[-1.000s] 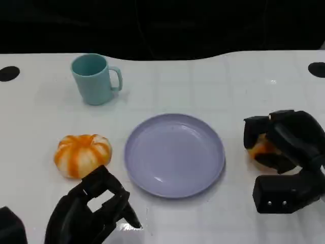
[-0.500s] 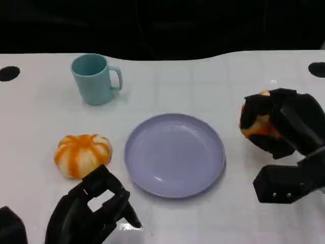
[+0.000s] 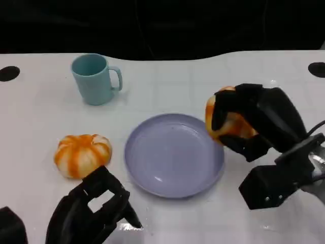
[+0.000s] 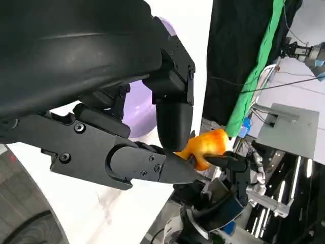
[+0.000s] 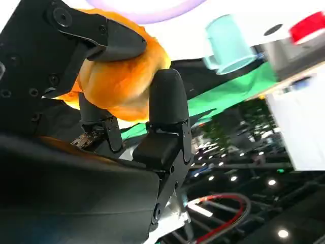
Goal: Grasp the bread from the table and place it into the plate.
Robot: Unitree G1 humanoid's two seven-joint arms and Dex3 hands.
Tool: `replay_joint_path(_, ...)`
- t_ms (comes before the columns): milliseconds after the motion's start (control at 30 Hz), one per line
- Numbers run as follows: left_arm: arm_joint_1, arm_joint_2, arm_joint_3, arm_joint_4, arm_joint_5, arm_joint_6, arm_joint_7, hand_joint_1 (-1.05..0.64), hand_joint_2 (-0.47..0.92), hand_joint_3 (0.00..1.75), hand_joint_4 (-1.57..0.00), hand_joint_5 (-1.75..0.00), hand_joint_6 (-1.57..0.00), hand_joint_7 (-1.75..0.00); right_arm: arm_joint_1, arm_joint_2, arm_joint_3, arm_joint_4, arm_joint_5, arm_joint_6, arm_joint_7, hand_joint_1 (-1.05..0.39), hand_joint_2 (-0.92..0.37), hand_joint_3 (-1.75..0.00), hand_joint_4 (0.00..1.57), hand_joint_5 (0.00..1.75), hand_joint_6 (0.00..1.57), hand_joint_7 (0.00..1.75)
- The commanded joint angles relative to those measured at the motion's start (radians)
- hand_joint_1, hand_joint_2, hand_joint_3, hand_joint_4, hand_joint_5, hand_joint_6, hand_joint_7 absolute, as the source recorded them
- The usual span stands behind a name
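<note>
The left hand (image 3: 94,213) sits nearest, above the table (image 3: 167,76) just in front of the plate's (image 3: 174,154) near left rim, its fingers curled in with nothing between them. Behind it, left of the plate and apart from its rim, lies an orange-and-white striped bun (image 3: 82,154), untouched.

The right hand (image 3: 254,122) is clamped around the bread (image 3: 223,122), an orange-glazed roll, held off the table at the plate's right rim, partly over its edge. In the right wrist view the fingers (image 5: 167,96) wrap the bread (image 5: 119,81) from both sides. The plate itself is lavender and bare.

Farthest, beyond the plate to its left, stands a teal mug (image 3: 94,79), upright, handle toward the plate.

Counted: one plate, one mug, one held bread, one striped bun, two hands.
</note>
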Motion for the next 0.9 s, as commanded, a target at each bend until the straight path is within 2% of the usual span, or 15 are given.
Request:
replay_joint_path(33, -0.007, 0.005, 0.006, 0.008, 0.005, -0.013, 0.007, -0.59, 0.92, 0.19, -0.70, -1.75, -0.57, -1.59, -0.013, 0.026, 0.001, -0.005, 0.020, -0.031, 0.043, 0.02, -0.14, -1.47, 1.04, 1.75, 0.82, 1.68)
replay_joint_path(200, -0.006, 0.005, 0.005, 0.011, 0.008, -0.019, 0.006, -0.59, 0.92, 0.20, -0.70, -1.75, -0.56, -1.60, -0.036, 0.079, 0.023, 0.042, -0.002, -0.053, 0.051, -0.04, -0.15, -1.52, 1.04, 1.75, 0.80, 1.74)
replay_joint_path(300, -0.005, 0.003, 0.004, 0.009, 0.006, -0.016, 0.007, -0.58, 0.92, 0.20, -0.70, -1.75, -0.56, -1.61, -0.050, 0.104, 0.041, 0.070, -0.016, -0.048, 0.055, -0.02, -0.13, -1.52, 1.04, 1.75, 0.84, 1.65)
replay_joint_path(433, -0.005, 0.003, 0.004, 0.006, 0.004, -0.013, 0.010, -0.58, 0.92, 0.20, -0.71, -1.75, -0.57, -1.61, -0.071, 0.127, 0.064, 0.114, -0.037, -0.057, 0.042, -0.02, -0.14, -1.50, 1.03, 1.75, 0.83, 1.66)
replay_joint_path(500, -0.004, 0.003, 0.004, 0.007, 0.005, -0.016, 0.007, -0.58, 0.92, 0.20, -0.71, -1.75, -0.57, -1.61, -0.085, 0.148, 0.079, 0.154, -0.043, -0.063, 0.035, -0.05, -0.15, -1.50, 1.03, 1.75, 0.86, 1.57)
replay_joint_path(633, -0.004, 0.002, 0.002, 0.007, 0.009, -0.017, 0.010, -0.58, 0.92, 0.19, -0.70, -1.75, -0.57, -1.60, -0.112, 0.179, 0.090, 0.242, -0.035, -0.096, 0.040, -0.02, -0.21, -1.46, 1.00, 1.75, 0.88, 1.51)
replay_joint_path(667, -0.004, 0.002, 0.002, 0.007, 0.011, -0.018, 0.011, -0.58, 0.92, 0.19, -0.70, -1.75, -0.57, -1.60, -0.119, 0.183, 0.093, 0.262, -0.035, -0.104, 0.042, -0.02, -0.23, -1.43, 0.98, 1.75, 0.89, 1.46)
replay_joint_path(700, -0.004, 0.002, 0.001, 0.007, 0.013, -0.019, 0.012, -0.58, 0.92, 0.19, -0.70, -1.75, -0.57, -1.60, -0.124, 0.185, 0.095, 0.277, -0.036, -0.109, 0.044, -0.03, -0.28, -1.38, 0.97, 1.65, 0.91, 1.27)
replay_joint_path(733, -0.003, 0.001, 0.001, 0.006, 0.012, -0.018, 0.012, -0.59, 0.92, 0.19, -0.70, -1.75, -0.57, -1.60, -0.131, 0.188, 0.098, 0.292, -0.038, -0.114, 0.046, -0.04, -0.30, -1.35, 0.97, 1.60, 0.94, 1.16)
replay_joint_path(767, -0.003, -0.001, 0.001, 0.006, 0.010, -0.016, 0.012, -0.59, 0.92, 0.19, -0.70, -1.75, -0.57, -1.60, -0.136, 0.190, 0.101, 0.303, -0.039, -0.116, 0.048, -0.07, -0.36, -1.15, 0.92, 1.45, 0.90, 0.96)
replay_joint_path(833, -0.003, -0.001, 0.000, 0.004, 0.012, -0.015, 0.013, -0.58, 0.92, 0.18, -0.70, -1.75, -0.57, -1.60, -0.140, 0.190, 0.103, 0.312, -0.030, -0.108, 0.072, -0.09, -0.42, -0.98, 0.89, 1.34, 0.89, 0.79)
replay_joint_path(867, -0.003, 0.000, 0.000, 0.004, 0.013, -0.016, 0.013, -0.59, 0.92, 0.18, -0.70, -1.75, -0.57, -1.60, -0.141, 0.187, 0.106, 0.311, -0.025, -0.098, 0.100, -0.13, -0.48, -0.83, 0.80, 1.24, 0.80, 0.66)
replay_joint_path(900, -0.003, -0.001, 0.000, 0.004, 0.012, -0.017, 0.012, -0.58, 0.92, 0.19, -0.70, -1.75, -0.57, -1.60, -0.143, 0.182, 0.109, 0.307, -0.023, -0.088, 0.128, -0.23, -0.61, -0.60, 0.59, 0.99, 0.67, 0.46)
